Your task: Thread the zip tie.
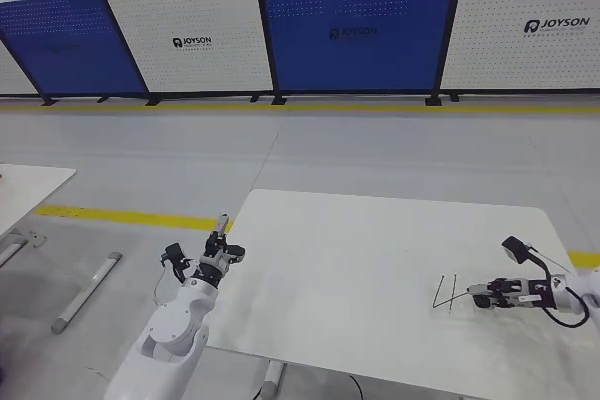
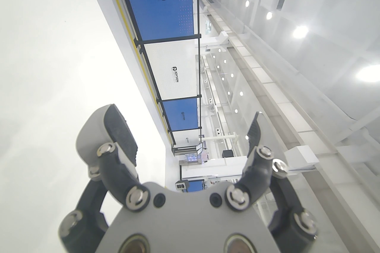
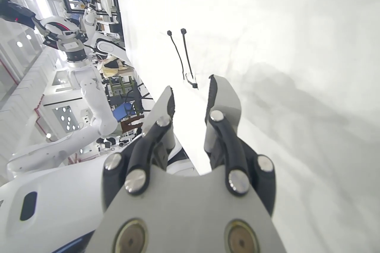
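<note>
While both zip ties (image 3: pixel 186 54) lie loose and unlooped on the white table (image 1: pixel 360 280), the task stands at its start: no tail has entered a head and neither tie is lifted. They rest side by side toward the right of the tabletop, heads apart and pointing away from the right gripper (image 3: pixel 191 89), tails converging just before its fingertips. That gripper sits low over the surface with its jaws parted and nothing between them. The left gripper (image 2: pixel 187 120) waits at the table's left edge, well apart from the ties, jaws likewise spread and empty. What remains, by judgement, is the whole sequence: picking up a tie, presenting its head, and feeding the tail through. Bare tabletop stretches between the two arms, giving free room to bring them together. The ties sit nearer the robot-side edge than the far one, so a sideways nudge could slide them toward it.
</note>
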